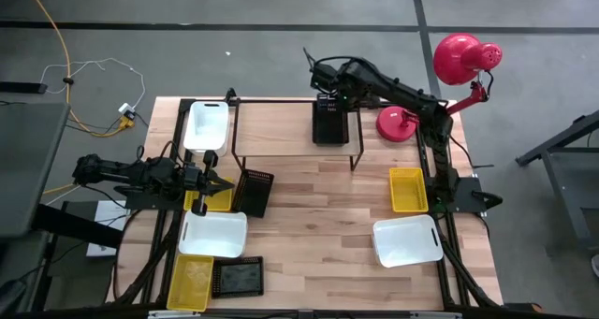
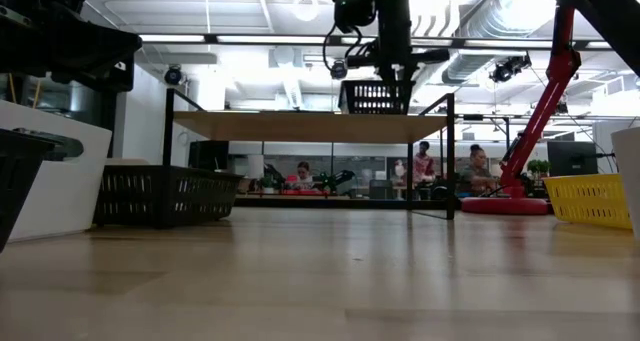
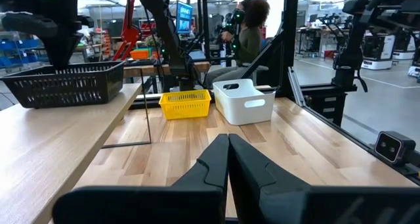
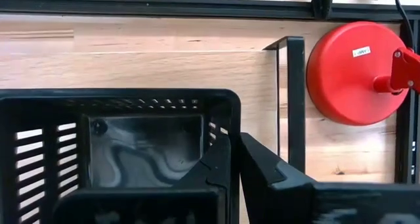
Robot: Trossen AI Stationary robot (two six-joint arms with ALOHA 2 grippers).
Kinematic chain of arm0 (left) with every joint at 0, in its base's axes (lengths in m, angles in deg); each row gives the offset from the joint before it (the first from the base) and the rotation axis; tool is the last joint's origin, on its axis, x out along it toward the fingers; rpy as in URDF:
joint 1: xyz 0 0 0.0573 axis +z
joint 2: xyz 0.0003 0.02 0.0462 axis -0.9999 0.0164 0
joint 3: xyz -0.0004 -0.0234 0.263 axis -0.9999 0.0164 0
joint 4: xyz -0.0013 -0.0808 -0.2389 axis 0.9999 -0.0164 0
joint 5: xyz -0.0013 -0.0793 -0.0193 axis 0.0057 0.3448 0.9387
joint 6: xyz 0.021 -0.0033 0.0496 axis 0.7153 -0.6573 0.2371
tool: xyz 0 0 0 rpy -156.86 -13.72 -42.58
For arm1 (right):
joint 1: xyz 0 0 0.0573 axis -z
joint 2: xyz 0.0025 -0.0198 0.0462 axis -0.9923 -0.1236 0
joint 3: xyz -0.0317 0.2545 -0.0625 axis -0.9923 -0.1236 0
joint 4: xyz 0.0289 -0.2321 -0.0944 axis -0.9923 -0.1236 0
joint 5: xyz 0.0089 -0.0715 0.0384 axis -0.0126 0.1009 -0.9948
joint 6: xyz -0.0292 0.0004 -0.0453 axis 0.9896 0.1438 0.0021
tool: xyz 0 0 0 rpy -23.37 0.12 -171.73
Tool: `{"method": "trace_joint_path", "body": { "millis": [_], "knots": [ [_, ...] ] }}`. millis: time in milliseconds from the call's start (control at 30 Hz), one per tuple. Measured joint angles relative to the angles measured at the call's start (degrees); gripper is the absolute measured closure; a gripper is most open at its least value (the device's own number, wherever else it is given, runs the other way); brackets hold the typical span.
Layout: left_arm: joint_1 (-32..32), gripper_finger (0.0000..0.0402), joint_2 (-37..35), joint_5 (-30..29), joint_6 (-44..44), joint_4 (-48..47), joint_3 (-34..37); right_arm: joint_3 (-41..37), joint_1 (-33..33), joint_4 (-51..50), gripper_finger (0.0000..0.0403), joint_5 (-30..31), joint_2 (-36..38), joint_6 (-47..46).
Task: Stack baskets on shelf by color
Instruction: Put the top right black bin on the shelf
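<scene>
A black mesh basket (image 1: pixel 329 123) stands on the shelf's (image 1: pixel 281 132) wood plank top; it also shows in the low view as the black basket (image 2: pixel 378 96) and in the right wrist view as the black basket (image 4: pixel 118 152). My right gripper (image 1: pixel 329 99) is down on it from above, shut on its wall. My left gripper (image 1: pixel 211 181) waits shut at the table's left, above a yellow basket (image 1: pixel 221 200), touching nothing; its shut fingers (image 3: pixel 228 155) show in the left wrist view. My right gripper (image 4: pixel 234 168) pinches the black basket's side wall (image 4: pixel 231 129) on the side toward the red lamp, near a corner. One finger is inside the basket and one outside. The fingers point down from above. The basket's bottom rests flat on the shelf top (image 2: pixel 300 126).
On the table lie a white basket (image 1: pixel 206 124) at far left, a black basket (image 1: pixel 255 190) by the shelf, and a white (image 1: pixel 213 233), a yellow (image 1: pixel 190 282) and a black basket (image 1: pixel 239 278) near left. A yellow (image 1: pixel 408 188) and a white basket (image 1: pixel 407 240) lie right. A red lamp base (image 1: pixel 398 123) stands beside the shelf.
</scene>
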Motion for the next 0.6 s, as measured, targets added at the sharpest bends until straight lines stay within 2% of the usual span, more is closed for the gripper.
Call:
{"method": "trace_joint_path", "body": {
  "millis": [433, 600],
  "knots": [
    [0.02, 0.0402, 0.00, 0.00, 0.00, 0.00, -0.02, 0.00, -0.17, 0.00, 0.0393, -0.38, 0.00, -1.06],
    [0.00, 0.0401, 0.02, 0.00, 0.00, 0.00, -0.02, 0.00, -0.17, 0.01, 0.0352, -0.58, 0.00, -0.71]
  ]
}}
